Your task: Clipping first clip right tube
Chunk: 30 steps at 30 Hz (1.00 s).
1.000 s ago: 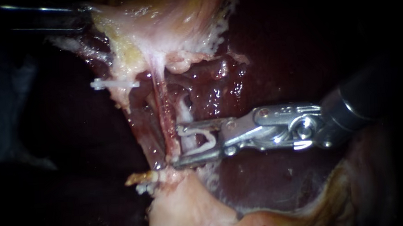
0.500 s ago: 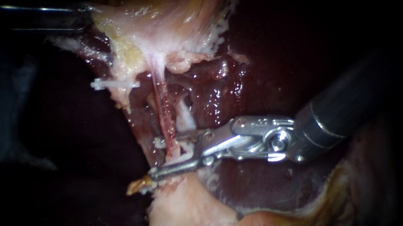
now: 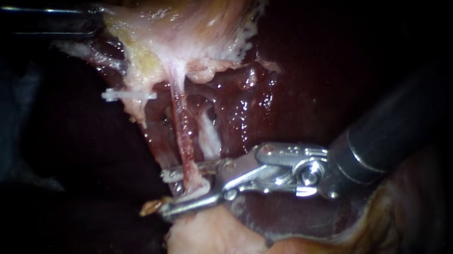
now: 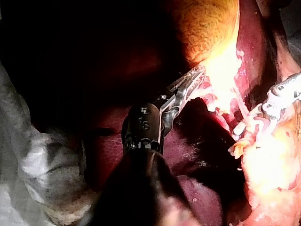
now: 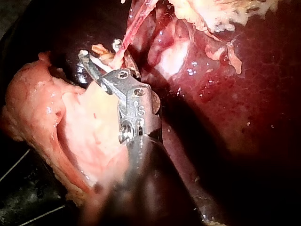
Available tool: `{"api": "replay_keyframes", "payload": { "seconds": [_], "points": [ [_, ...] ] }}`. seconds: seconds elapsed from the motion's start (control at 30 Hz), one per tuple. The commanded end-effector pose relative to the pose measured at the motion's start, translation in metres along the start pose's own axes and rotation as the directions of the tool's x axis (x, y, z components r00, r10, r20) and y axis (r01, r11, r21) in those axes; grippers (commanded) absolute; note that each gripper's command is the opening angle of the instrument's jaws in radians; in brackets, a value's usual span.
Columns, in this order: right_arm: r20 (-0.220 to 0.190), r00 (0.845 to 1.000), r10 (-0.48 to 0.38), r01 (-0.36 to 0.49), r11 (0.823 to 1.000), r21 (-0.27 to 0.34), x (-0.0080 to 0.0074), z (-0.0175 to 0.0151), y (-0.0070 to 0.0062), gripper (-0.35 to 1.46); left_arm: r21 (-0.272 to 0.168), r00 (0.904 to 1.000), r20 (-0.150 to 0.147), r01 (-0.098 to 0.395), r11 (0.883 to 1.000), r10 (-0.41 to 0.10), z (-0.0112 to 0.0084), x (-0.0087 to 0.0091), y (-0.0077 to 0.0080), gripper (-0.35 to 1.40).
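The reddish tube (image 3: 181, 129) is running down from the pale tissue (image 3: 180, 31) and is passing in front of the upper jaw of the right instrument (image 3: 164, 194), and its lower part is showing between the jaws, down to the pale tissue by the lower jaw. It is passing through the gap between the two jaws, about midway along them. The jaws are standing apart around it with a clear gap between them, not pressing it together. Something whitish is showing in that gap beside the tube (too small to say whether it is a clip). Just beside the reddish tube, on the shaft's side, a whitish tube (image 3: 209, 141) is going behind the upper jaw, and I cannot tell whether it is lying inside the jaws too. The right instrument is coming in from the right, its shaft sloping slightly down, its jaws lying nearly level across the tube, and the lower jaw is resting against a pale lump (image 3: 206, 242) below. Higher up, well apart from these jaws, a white clip (image 3: 129, 96) is sitting across a strand of tissue. The dark red liver (image 3: 296, 77) is lying behind. The left instrument (image 3: 95, 17) is mostly lost in shadow, its jaws closed on the edge of the pale tissue.
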Motion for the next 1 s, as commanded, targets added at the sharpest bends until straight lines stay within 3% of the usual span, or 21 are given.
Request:
{"api": "replay_keyframes", "payload": {
  "seconds": [0.03,0.33,0.6,1.0],
  "points": [
    [0.003,1.000,-0.001,0.001,1.000,0.012,0.0000,0.0000,-0.0002,0.48,0.000,1.0000,0.000,0.000,1.000,0.000,0.0000,0.0000,0.0000,-0.35],
    [0.011,1.000,0.000,-0.001,0.996,0.089,0.0003,0.0006,-0.0021,0.46,0.000,1.0000,0.000,0.000,1.000,0.000,0.0000,0.0000,0.0000,-0.35],
    [-0.006,1.000,-0.002,0.003,0.992,0.125,0.0010,0.0011,-0.0039,0.44,0.000,1.0000,0.000,0.000,1.000,0.000,0.0000,0.0000,0.0000,-0.35],
    [-0.014,1.000,-0.001,0.003,0.991,0.131,0.0012,0.0010,-0.0045,0.39,-0.001,1.0000,0.000,-0.001,1.000,0.001,0.0000,0.0000,-0.0001,-0.35]
  ]
}}
